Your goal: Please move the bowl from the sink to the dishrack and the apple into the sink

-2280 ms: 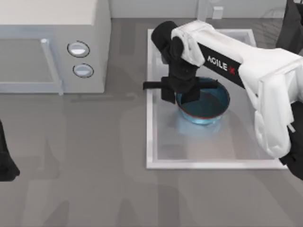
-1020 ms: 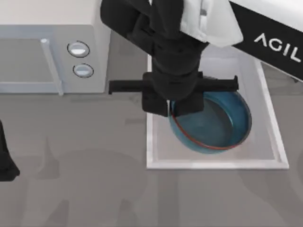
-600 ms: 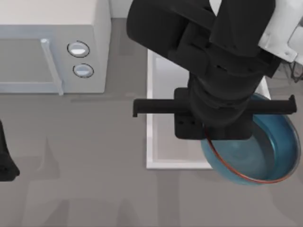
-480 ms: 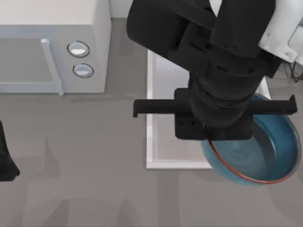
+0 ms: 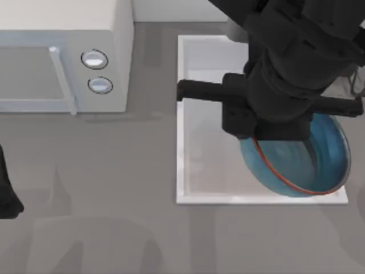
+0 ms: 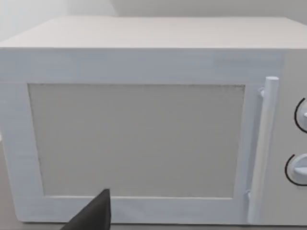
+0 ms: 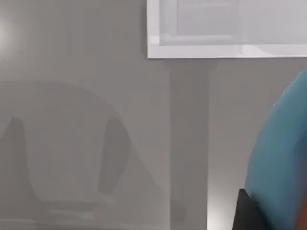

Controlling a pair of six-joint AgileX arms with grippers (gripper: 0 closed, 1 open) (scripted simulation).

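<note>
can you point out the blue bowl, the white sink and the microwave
Glossy teal-blue round bowl (image 5: pixel 319 165): top view, inner wall.
White rectangular sink (image 5: pixel 180 114): top view, left rim.
White microwave with two round knobs (image 6: pixel 139 139): left wrist view, door panel.

Even, diffuse light; soft grey arm shadows on table toward 6 o'clock. Faint sheen on bowl. No blur.

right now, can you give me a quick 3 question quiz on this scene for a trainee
1. True or false: the bowl rests flat on the sink floor.
2. Which end effector carries the bowl? A) left B) right
3. Fill in: the white appliance at the top view's left, with two round knobs, is a ____.

Key
1. False: it hangs tilted, lifted by the right end effector.
2. B
3. microwave; the left arm is parked at the left edge.
</note>
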